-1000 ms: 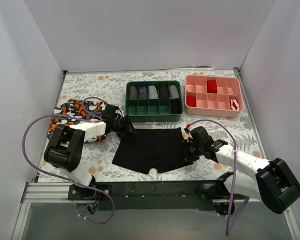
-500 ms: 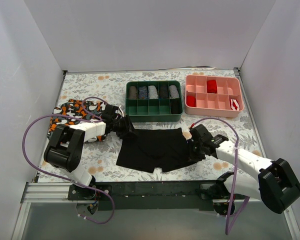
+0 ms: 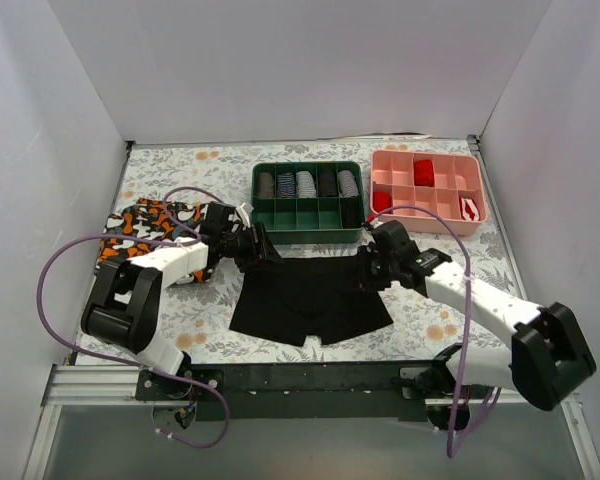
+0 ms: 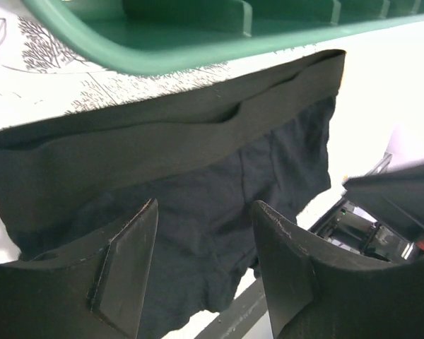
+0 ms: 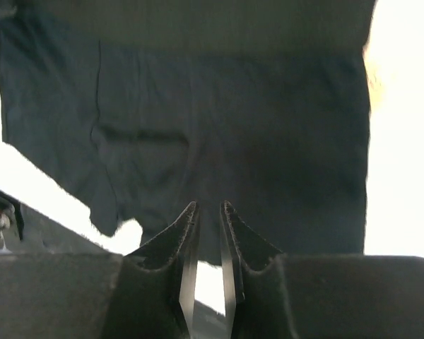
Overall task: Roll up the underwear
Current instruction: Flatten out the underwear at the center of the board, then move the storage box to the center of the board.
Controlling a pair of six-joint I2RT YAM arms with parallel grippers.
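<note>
The black underwear (image 3: 310,300) lies spread flat on the floral table, waistband toward the green tray and legs toward the front edge. It also fills the left wrist view (image 4: 198,162) and the right wrist view (image 5: 233,127). My left gripper (image 3: 260,250) is open at the waistband's left corner; its jaws (image 4: 205,206) stand wide apart over the fabric with nothing between them. My right gripper (image 3: 368,270) is over the waistband's right corner. Its jaws (image 5: 206,205) are almost closed, with only a thin slit through which bare table shows, and they hold nothing.
The green divider tray (image 3: 307,237) with rolled items stands just behind the waistband and shows close in the left wrist view (image 4: 162,42). A pink tray (image 3: 427,228) with red items is at the back right. Camouflage-patterned underwear (image 3: 145,225) lies at the left under my left arm.
The underwear has stayed about as far from the green tray and now lies squarer and flatter. The right gripper moved from its right edge to the far right corner. The left gripper rose slightly.
</note>
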